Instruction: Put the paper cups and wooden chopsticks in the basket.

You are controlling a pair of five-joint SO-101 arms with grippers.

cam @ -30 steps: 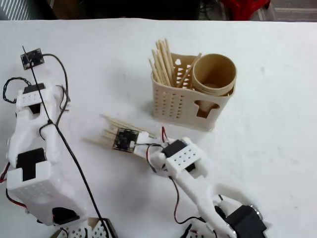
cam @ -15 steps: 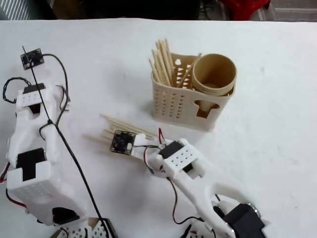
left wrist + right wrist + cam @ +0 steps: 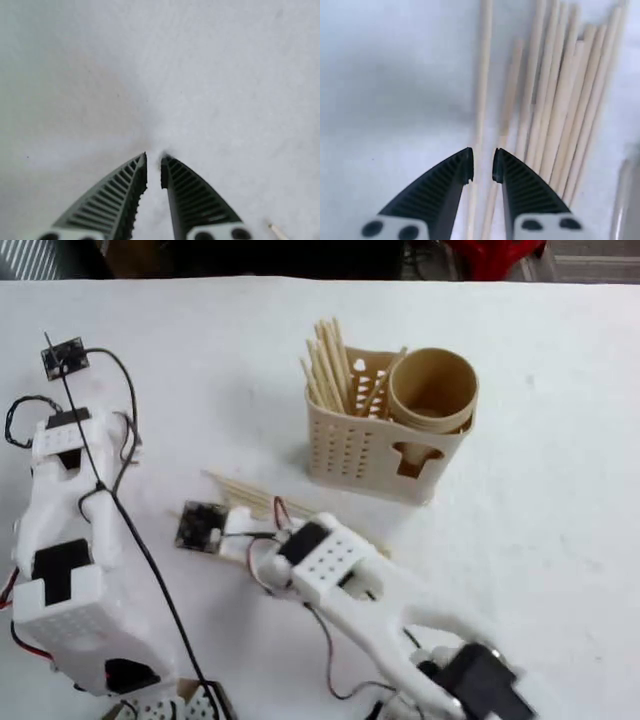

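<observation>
The cream perforated basket (image 3: 365, 455) stands at the table's middle right. It holds stacked paper cups (image 3: 432, 390) and a bundle of upright wooden chopsticks (image 3: 330, 365). More chopsticks (image 3: 245, 490) lie loose on the table in front of the basket. My right arm (image 3: 320, 560) stretches over them, and its gripper (image 3: 483, 167) hovers just above the chopsticks (image 3: 570, 115), jaws nearly together, holding nothing. One lone chopstick (image 3: 482, 75) runs under the fingertips. My left gripper (image 3: 154, 162) points at bare table, shut and empty.
My left arm (image 3: 60, 540) lies along the table's left side with black cables (image 3: 130, 520) trailing beside it. A small dark board (image 3: 65, 358) sits at the far left. White table stretches right of the basket. A chopstick tip (image 3: 277, 231) shows near my left gripper.
My right arm has swung left across the loose chopsticks, its wrist now well left of where it was. The left arm, basket and cups have not moved.
</observation>
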